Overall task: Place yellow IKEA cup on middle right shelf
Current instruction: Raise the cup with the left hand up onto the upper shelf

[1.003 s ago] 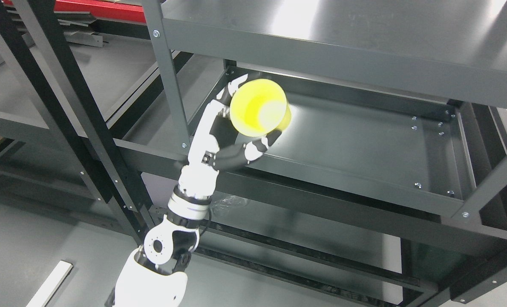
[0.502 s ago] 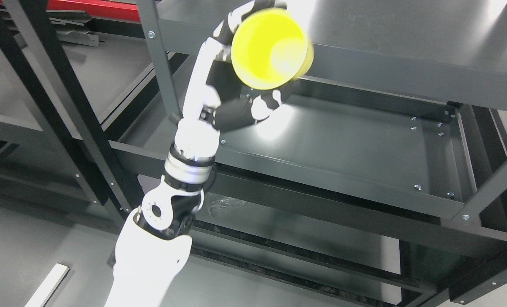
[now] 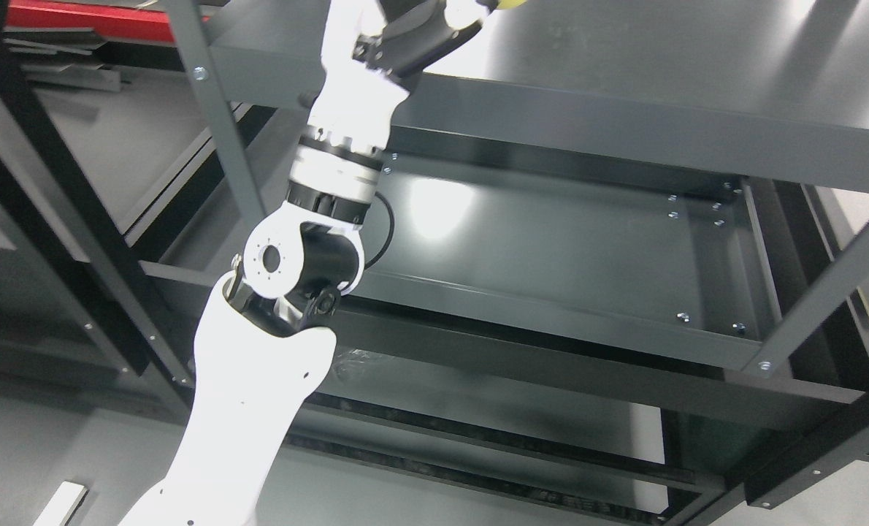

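Only a sliver of the yellow cup (image 3: 509, 4) shows, at the very top edge of the head view, above the front lip of the upper shelf (image 3: 624, 117). It sits just past the tips of my left hand (image 3: 423, 25), up and to the right of my palm. The frame cuts off nearly all of the cup, so I can't tell which way its mouth or long axis points. My fingers (image 3: 458, 14) curl toward that yellow scrap, and I judge they have hold of the cup, though the contact itself lies out of view. My left forearm (image 3: 339, 157) rises steeply from the lower left, crossing in front of the upper shelf's front edge. My right arm does not show, so the left is the only hand in play. The tray-like shelf (image 3: 551, 248) below lies open and bare, down and to the right of my hand. If that is the target, the cup has to come down under the upper shelf's lip and then in toward the right side.
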